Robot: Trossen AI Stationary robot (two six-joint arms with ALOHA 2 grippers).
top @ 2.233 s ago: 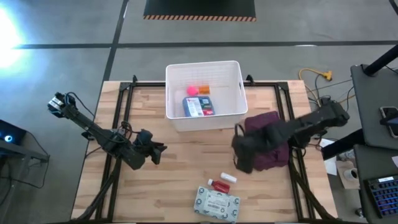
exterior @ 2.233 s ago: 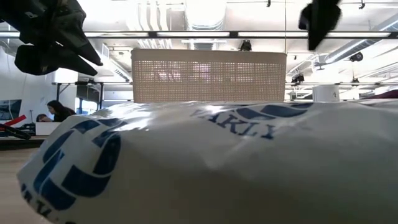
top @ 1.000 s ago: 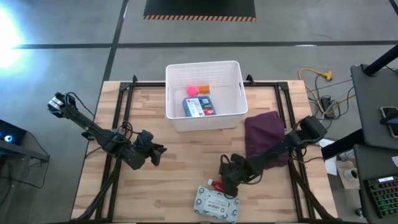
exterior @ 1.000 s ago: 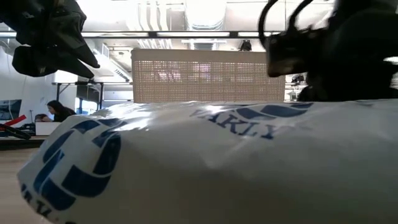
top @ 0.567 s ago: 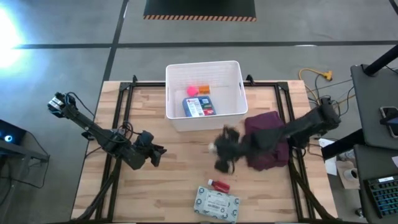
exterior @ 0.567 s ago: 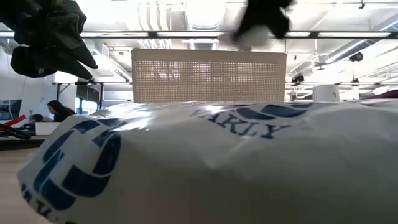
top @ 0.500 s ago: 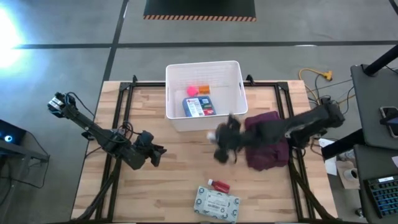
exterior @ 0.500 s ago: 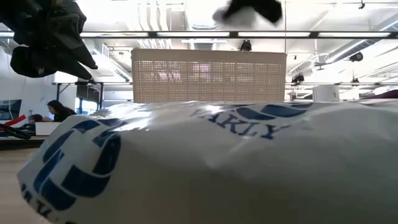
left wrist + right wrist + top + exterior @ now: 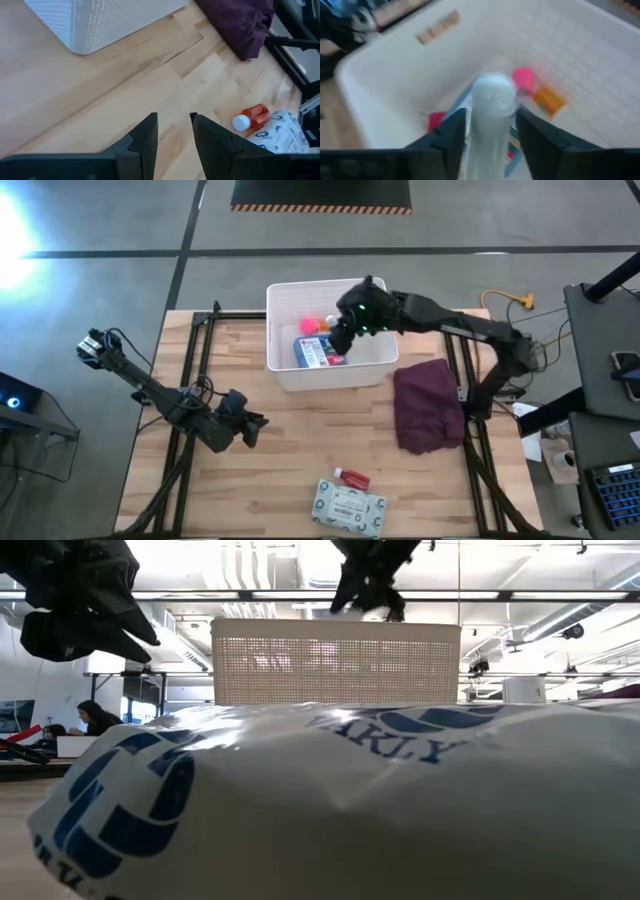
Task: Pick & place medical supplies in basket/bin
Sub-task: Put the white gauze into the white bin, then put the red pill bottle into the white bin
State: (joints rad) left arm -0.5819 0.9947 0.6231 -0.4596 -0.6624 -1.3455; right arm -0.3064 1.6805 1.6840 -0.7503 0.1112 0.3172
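Right gripper [image 9: 347, 330]: it hangs over the white bin [image 9: 283, 372], reaching in from the right. Its two dark fingers [image 9: 451, 131] pinch a white tube [image 9: 487, 117] between them, held above the inside of the bin.
White bin: it sits at the far middle of the wooden table [image 9: 270, 470]. It has little holes all over its sides.
Inside the bin: a blue and white pouch [image 9: 315, 353], a pink roll [image 9: 522, 80] and an orange piece [image 9: 549, 99]. The pink roll and the orange piece lie side by side near the far wall.
Left gripper [image 9: 257, 420]: it waits over the left side of the table, well apart from the bin. Its fingers [image 9: 142, 137] are a little way apart with nothing between them.
Red bottle [image 9: 352, 478]: it lies at the near middle of the table. It has a white cap.
Wipes pack [image 9: 348, 507]: it lies just beside the red bottle, at the near edge.
Maroon cloth [image 9: 430, 406]: it lies in a heap on the right side of the table, near the bin.
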